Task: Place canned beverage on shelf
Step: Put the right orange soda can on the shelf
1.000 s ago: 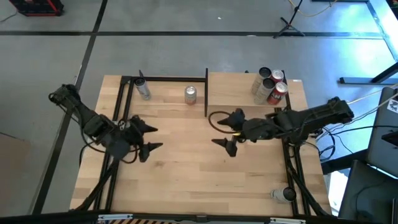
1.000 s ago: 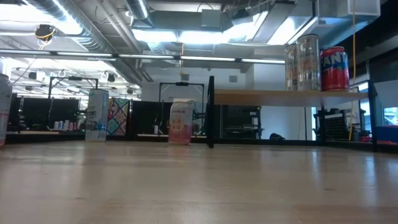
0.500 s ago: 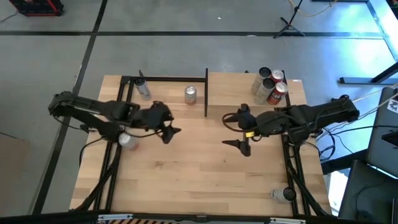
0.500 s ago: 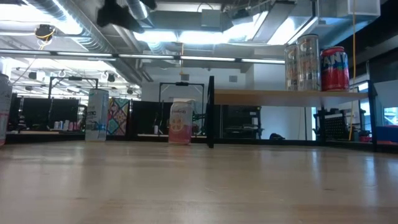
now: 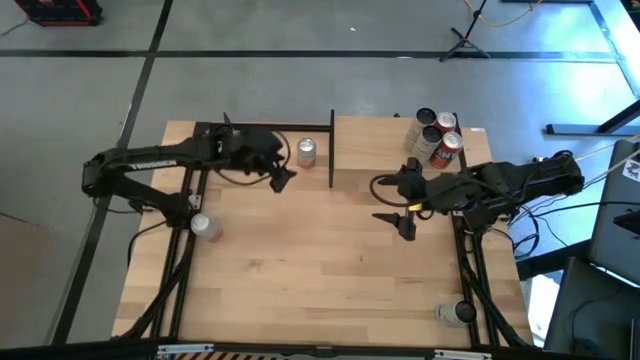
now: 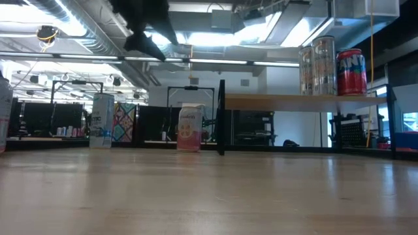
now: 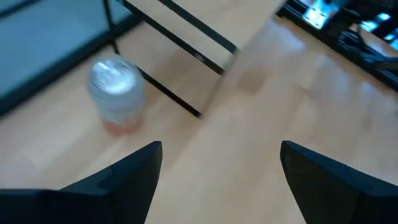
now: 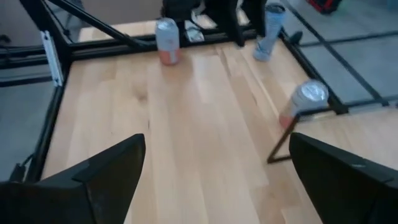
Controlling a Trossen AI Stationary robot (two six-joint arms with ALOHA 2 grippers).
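Observation:
A silver-topped pink can (image 5: 306, 151) stands upright on the tabletop at the far edge, just left of the shelf's black post (image 5: 331, 150). It also shows in the left wrist view (image 7: 115, 94) and the low view (image 6: 189, 128). The shelf (image 5: 375, 145), a raised pale-wood panel, holds four cans (image 5: 433, 138) at the far right. My left gripper (image 5: 284, 165) is open and empty, in the air just left of the pink can; its fingers show in its wrist view (image 7: 217, 168). My right gripper (image 5: 390, 208) is open and empty, in front of the shelf.
A tall slim can (image 6: 102, 121) stands at the far left, under my left arm in the high view. Another can (image 5: 203, 226) stands near the table's left edge, and one (image 5: 456, 312) at the near right. Black frame rails (image 5: 265, 126) run along the far edge.
My left gripper has swung from the table's left middle toward the far edge and right, up to the pink can, uncovering the can by the left edge. My right gripper has drawn back from the centre toward the right edge. No can has moved.

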